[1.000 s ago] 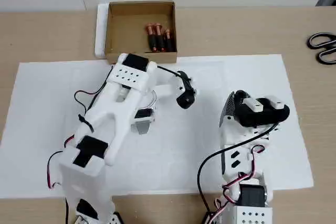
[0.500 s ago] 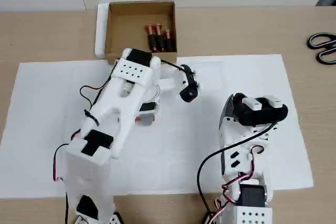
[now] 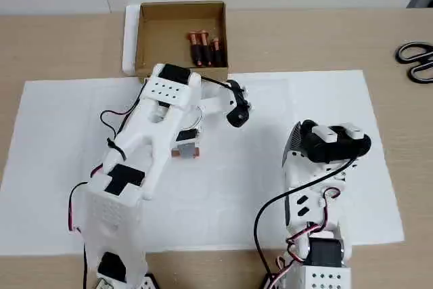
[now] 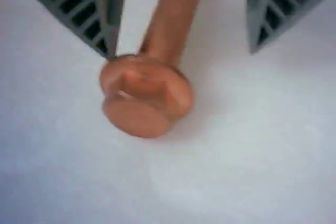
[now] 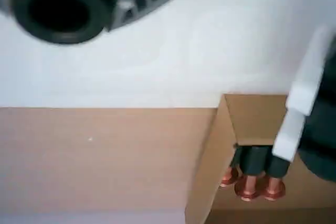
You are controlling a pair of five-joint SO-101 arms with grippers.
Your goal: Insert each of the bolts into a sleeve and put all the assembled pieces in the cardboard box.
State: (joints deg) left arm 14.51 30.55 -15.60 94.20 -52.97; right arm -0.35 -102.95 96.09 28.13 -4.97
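My left pincer (image 4: 181,48) hangs low over the white sheet (image 3: 270,187), jaws apart, and there between them lies a copper-coloured bolt (image 4: 144,95), flat on the paper, flanged head toward my wrist camera, shank running back up the gap. One grey ribbed finger (image 4: 97,11) has its tip right at the rim of the head, touching or just shy, I cannot tell which. The other finger stands off to the far side of the shank, so nothing is gripped. From the high view that spot is on the sheet left of its middle, nearer its far edge than its near one. My right pincer (image 3: 295,143) is up above the right half of the sheet, and it is clamped on a black sleeve (image 5: 58,10), the hollow end facing my right wrist camera, hard against a ribbed grey finger. The cardboard box (image 3: 179,6) sits on the worktop (image 3: 61,38) by its far edge, left of centre, its near wall meeting the sheet's far edge. Inside, three assembled pieces (image 3: 203,49) lie side by side along the box's right wall, toward its near right corner, copper heads at one end, black sleeves around the shanks. A white strip (image 3: 130,38) lies along the box's left wall. Black-handled scissors (image 3: 415,61) rest at the worktop's right edge, well apart from everything else.
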